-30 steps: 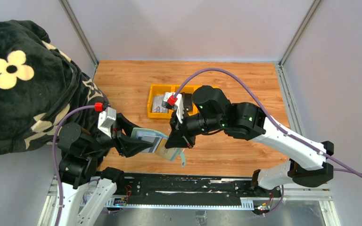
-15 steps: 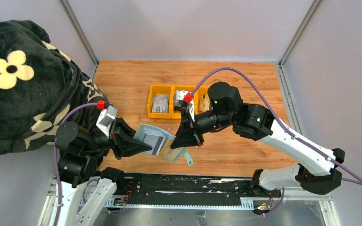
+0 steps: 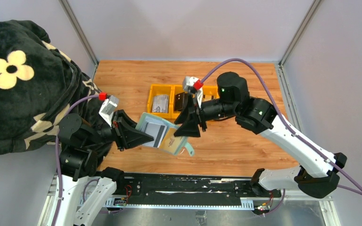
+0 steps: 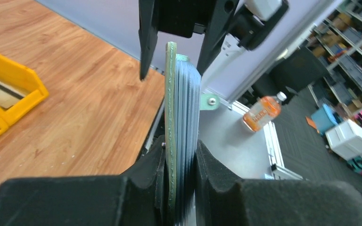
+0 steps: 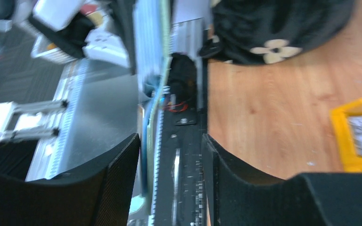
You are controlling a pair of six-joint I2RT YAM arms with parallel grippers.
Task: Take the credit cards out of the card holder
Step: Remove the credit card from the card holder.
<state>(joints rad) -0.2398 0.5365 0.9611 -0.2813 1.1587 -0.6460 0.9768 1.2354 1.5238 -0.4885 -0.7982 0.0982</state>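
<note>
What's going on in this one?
The left gripper has its fingers clamped on one side of the sage-green bifold card holder, holding it open above the wooden table. The right gripper sits at the holder's opposite edge with its fingers apart, gripping nothing. A silver-grey card lies in the card holder. At least one tan card appears to be in the holder.

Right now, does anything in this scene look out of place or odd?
One thing: a black flowered blanket bulges over the left edge of the table, close beside the left arm, where it might snag. Nothing looks spilled or damaged; the left tool holds the card holder tilted in the air, and the yellow tray sits straight.
</note>
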